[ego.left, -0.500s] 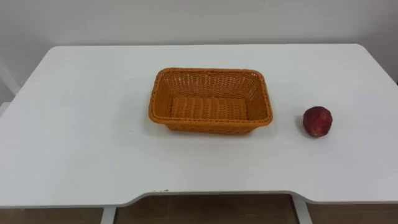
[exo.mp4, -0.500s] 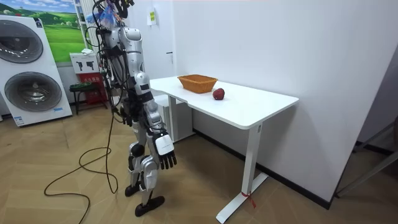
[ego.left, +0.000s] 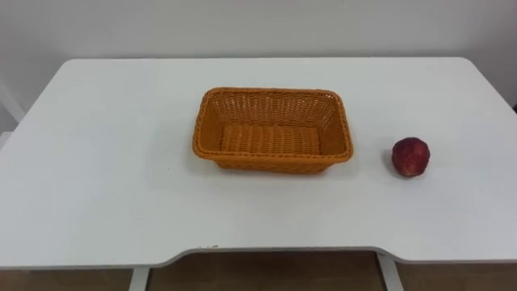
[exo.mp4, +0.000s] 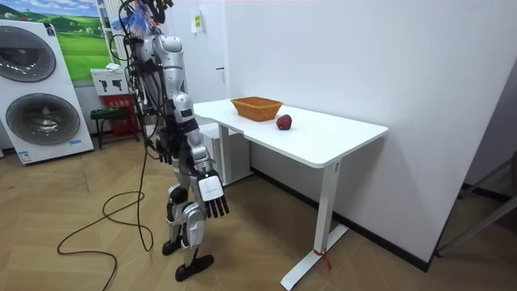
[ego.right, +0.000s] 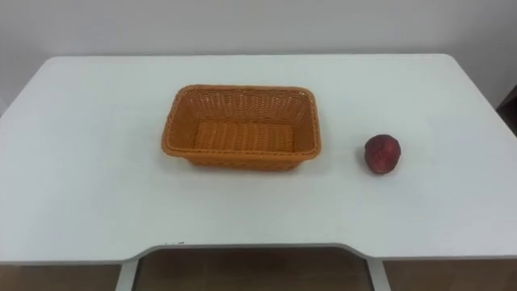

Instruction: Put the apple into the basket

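Apple [ego.left: 411, 156] sits near the bench [ego.left: 97, 178] right edge, right of the wicker basket [ego.left: 272, 130]. Right hand [exo.mp4: 212, 199] hangs with fingers loose and apart. Left hand [exo.mp4: 164, 150]: cannot tell.

white table [exo.mp4: 339, 139] against the wall; two stacked washing machines [exo.mp4: 36, 89] at room view's left; wood floor [exo.mp4: 97, 267]

Very little is different. In the room view the right hand [exo.mp4: 210, 194], hanging beside the robot's leg, is now slightly higher and slightly more toward the room view's left than half a second ago. In the left eye view the apple [ego.left: 410, 157], the basket [ego.left: 202, 129] and the tabletop [ego.left: 105, 178] edge shifted together a touch, so the camera moved, not the things.
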